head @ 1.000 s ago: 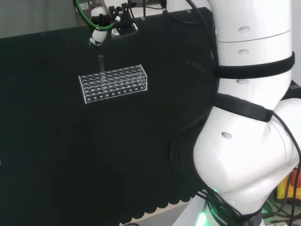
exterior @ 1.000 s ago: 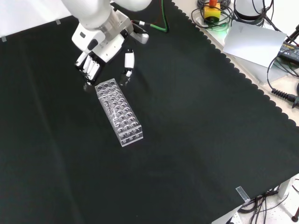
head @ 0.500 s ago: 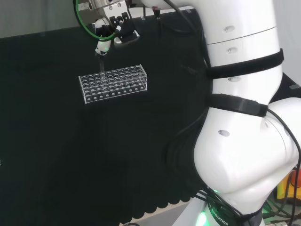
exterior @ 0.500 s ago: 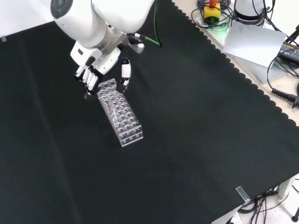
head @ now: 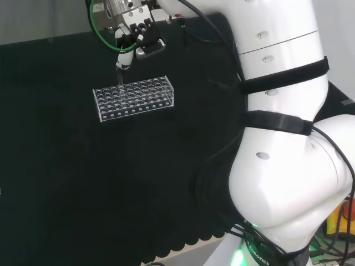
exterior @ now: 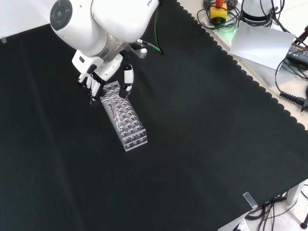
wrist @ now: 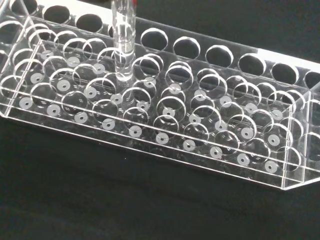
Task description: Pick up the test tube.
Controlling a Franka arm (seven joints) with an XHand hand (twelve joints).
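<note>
Your test tube [wrist: 123, 40] stands upright in a hole near one end of the clear rack [exterior: 123, 117], the end that lies nearer the camera in the front view, and its rim pokes above the rack's top plate in the head view. Over the last second the hand [exterior: 98, 77] has dropped from a clear gap above that end to just over it: in the front view the fingers [exterior: 91, 83] hang beside the left corner of the rack's far end and the thumb [exterior: 127, 80] beside the right corner, so they are spread to either side and pinching nothing yet. In the head view a fingertip sits right at the tube's top; you cannot tell whether it touches. Judgement: you are in the final approach, tube not grasped, rack unmoved. Next you will likely need the thumb and fingers brought together on the exposed upper part of the tube before any lift
</note>
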